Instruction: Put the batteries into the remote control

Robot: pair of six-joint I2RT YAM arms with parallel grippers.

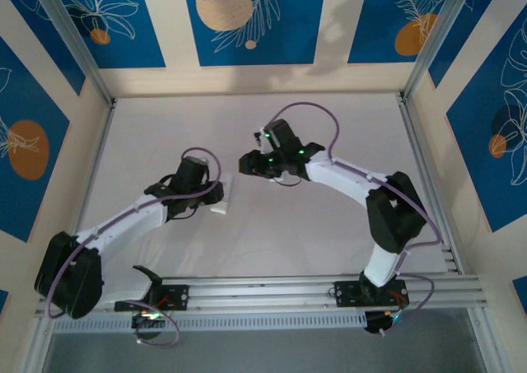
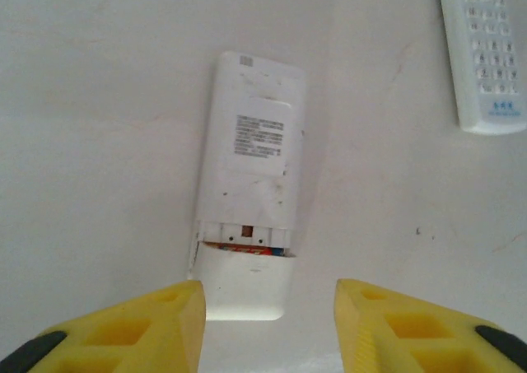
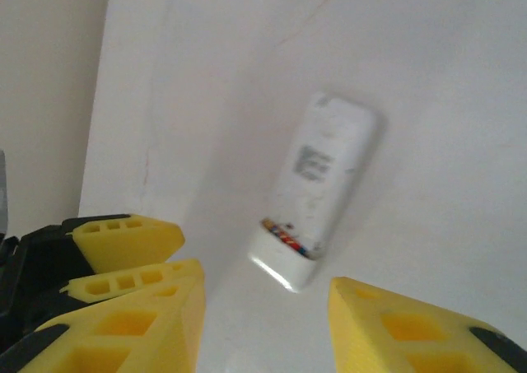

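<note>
White remote (image 2: 251,167) face-down on tabletop (image 2: 99,142), 12 o'clock from left pincer (image 2: 268,299), batteries (image 2: 245,245) showing in its slot; left pincer half open, empty; right pincer (image 3: 265,299) half open, empty.

White remote (image 2: 251,184) lies face-down, batteries (image 2: 245,244) visible in its slot.

second remote (image 2: 486,56) cut off at edge, batteries (image 2: 245,244) mostly hidden

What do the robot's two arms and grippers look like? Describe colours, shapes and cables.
The left arm and right arm have white links, black joints and looping purple cables. Green lights glow near the right wrist. The left gripper and right gripper have yellow wedge fingers with hollow cells.
</note>
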